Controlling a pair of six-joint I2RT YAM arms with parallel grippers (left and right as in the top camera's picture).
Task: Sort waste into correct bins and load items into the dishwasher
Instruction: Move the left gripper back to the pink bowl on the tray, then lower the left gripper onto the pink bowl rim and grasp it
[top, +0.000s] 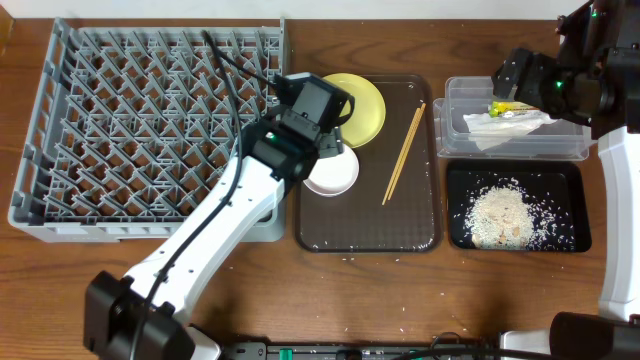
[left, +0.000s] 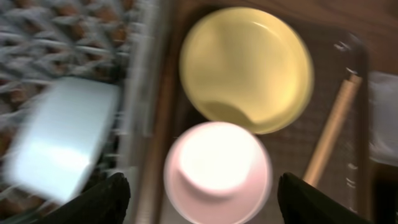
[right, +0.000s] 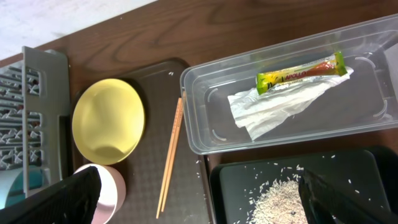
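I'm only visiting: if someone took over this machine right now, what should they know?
Left gripper: jaws open, empty, over the white bowl.
Right gripper: jaws open, empty, over the clear tub.
Done: wrapper and napkin in the tub, most rice in the black tray.
To do: yellow plate, white bowl and chopsticks, all on the brown tray, go into the grey rack.

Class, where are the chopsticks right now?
Overhead, the chopsticks lie on the brown tray, right of the yellow plate and left of the clear tub.
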